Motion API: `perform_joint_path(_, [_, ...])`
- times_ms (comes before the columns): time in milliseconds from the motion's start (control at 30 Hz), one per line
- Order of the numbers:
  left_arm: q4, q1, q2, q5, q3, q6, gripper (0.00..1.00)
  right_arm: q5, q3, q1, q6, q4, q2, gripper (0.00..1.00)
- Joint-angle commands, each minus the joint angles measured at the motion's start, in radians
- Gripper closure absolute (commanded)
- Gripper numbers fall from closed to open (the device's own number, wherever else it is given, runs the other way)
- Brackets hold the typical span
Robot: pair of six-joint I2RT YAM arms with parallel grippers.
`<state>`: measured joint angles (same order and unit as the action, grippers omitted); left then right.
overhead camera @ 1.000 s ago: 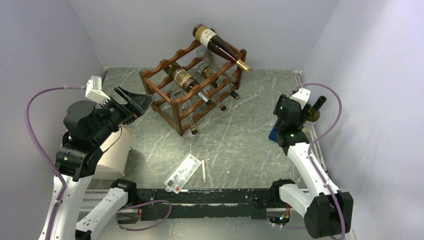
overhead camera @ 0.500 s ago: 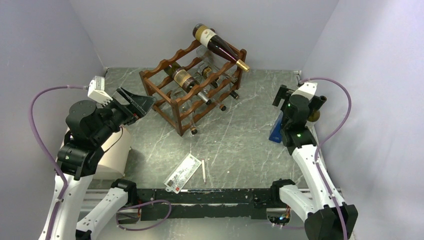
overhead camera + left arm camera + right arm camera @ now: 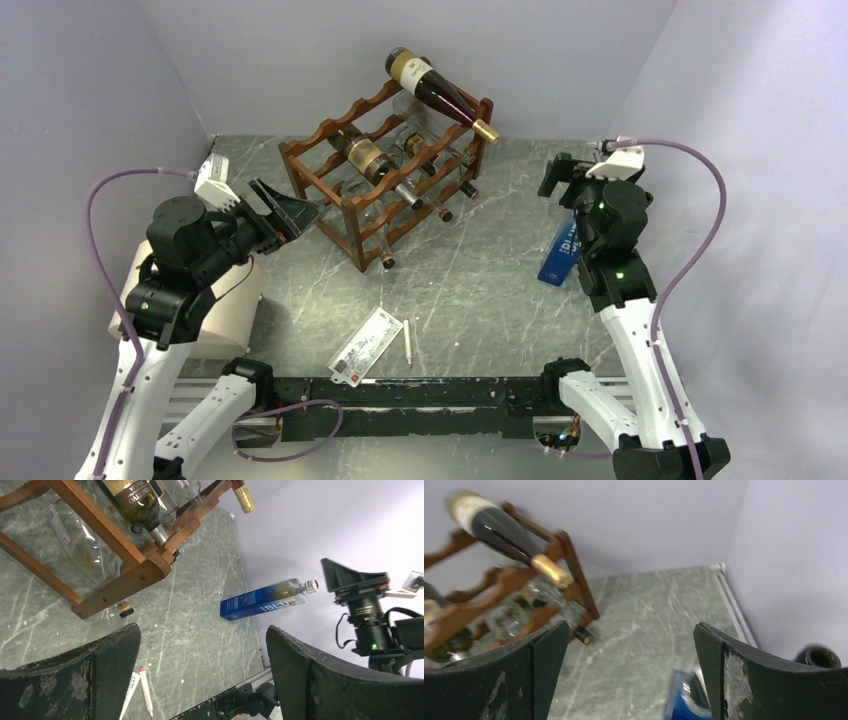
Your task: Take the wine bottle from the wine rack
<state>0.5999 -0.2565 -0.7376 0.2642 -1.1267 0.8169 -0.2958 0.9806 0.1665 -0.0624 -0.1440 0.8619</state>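
- Wine bottle [image 3: 435,88] lies untouched across the top tier of the wine rack [image 3: 352,235]: dark glass, cream label, gold-capped neck tipped down toward the right-hand post.
- Right arm is the big mover. Over the last second it lifts away from its low spot by the right wall and swings up and inward, and the right fingers [image 3: 553,178] now face the rack, though well apart from it.
- Right wrist view backs that up: both fingers are spread wide with nothing between them, and the gold neck sits up and to the left, smeared by motion.
- Left arm edges forward too. The left fingers [image 3: 285,210] are now near the rack's left end, also wide apart and empty.
- Blue bottle [image 3: 560,248] stands on the bench [image 3: 480,290] just below the right wrist. It is easier to see now that the arm has risen, and it has not shifted.
- My read is that this is the approach, with nothing grasped yet. The right arm looks set to go for the neck end, but that is only a guess.
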Motion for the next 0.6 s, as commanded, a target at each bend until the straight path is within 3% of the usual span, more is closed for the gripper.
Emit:
perform_joint_path(0, [0.011,0.003,0.008,0.053,-0.024,-0.02,0.01,0.161,0.118,0.012,-0.012,-0.02,0.02,0.0])
perform_joint_path(167, [0.04,0.003,0.021,0.03,-0.027,-0.05,0.01,0.241,0.219,0.013,-0.07,-0.056,0.077,0.0])
perform_joint_path(567, [0.031,0.003,0.011,0.018,-0.025,-0.07,0.01,0.411,0.327,0.073,-0.106,0.052,0.247,0.0])
